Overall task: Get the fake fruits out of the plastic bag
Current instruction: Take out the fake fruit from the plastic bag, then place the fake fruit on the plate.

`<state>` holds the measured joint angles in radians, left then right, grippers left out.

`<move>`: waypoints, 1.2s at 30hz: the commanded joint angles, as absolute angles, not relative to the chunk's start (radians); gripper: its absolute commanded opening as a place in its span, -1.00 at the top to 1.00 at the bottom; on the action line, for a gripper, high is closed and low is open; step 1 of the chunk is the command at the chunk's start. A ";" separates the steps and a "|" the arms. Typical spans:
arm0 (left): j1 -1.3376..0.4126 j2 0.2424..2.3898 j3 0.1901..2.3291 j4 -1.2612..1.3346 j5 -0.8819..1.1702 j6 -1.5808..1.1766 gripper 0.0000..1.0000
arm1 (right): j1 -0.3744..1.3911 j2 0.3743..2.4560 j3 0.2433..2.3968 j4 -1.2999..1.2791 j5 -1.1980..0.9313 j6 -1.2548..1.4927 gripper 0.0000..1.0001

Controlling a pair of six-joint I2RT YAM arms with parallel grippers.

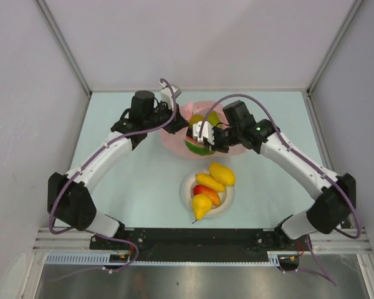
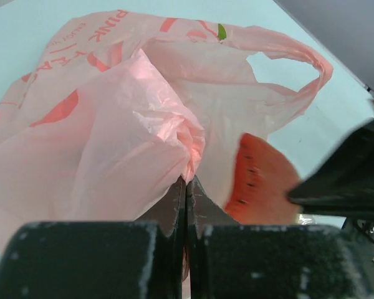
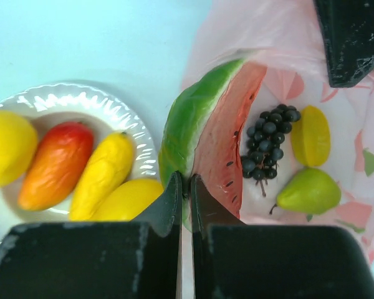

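Note:
The pink plastic bag (image 1: 182, 138) lies at the far middle of the table. My left gripper (image 1: 174, 127) is shut on a bunched fold of the bag (image 2: 112, 124), its jaws pinched together (image 2: 188, 182). My right gripper (image 1: 207, 142) is shut on the green rind edge of the red watermelon slice (image 3: 206, 137), jaws nearly touching (image 3: 186, 179), at the bag's mouth. The slice also shows in the left wrist view (image 2: 262, 180). Inside the open bag lie a dark grape bunch (image 3: 268, 140), a yellow piece (image 3: 313, 135) and a green pear (image 3: 308, 191).
A small white plate (image 1: 187, 190) sits near of the bag and holds a yellow mango-like piece (image 1: 222, 173), another yellow piece (image 1: 210, 182), a red-orange fruit (image 1: 207, 194) and a yellow pear (image 1: 201, 205). Grey walls stand on the left, right and far sides.

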<state>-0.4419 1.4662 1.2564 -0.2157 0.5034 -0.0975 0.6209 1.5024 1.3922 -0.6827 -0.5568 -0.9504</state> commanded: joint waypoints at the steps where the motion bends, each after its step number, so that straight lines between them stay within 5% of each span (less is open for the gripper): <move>1: -0.437 1.485 1.333 -0.187 0.520 -0.137 1.00 | 0.695 1.321 1.344 -0.750 -0.476 -0.925 1.00; 20: -0.449 1.404 1.301 -0.282 0.569 0.063 1.00 | 1.152 0.769 0.919 -0.960 -0.081 -1.057 1.00; 36: -0.453 1.292 1.189 -0.327 0.535 0.100 1.00 | 1.338 0.328 0.362 -0.405 0.242 -1.216 1.00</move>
<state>-0.4488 1.3422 1.2160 -0.3275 0.5446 0.0708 1.3125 0.3771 0.4206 -0.6209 0.1314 -1.1465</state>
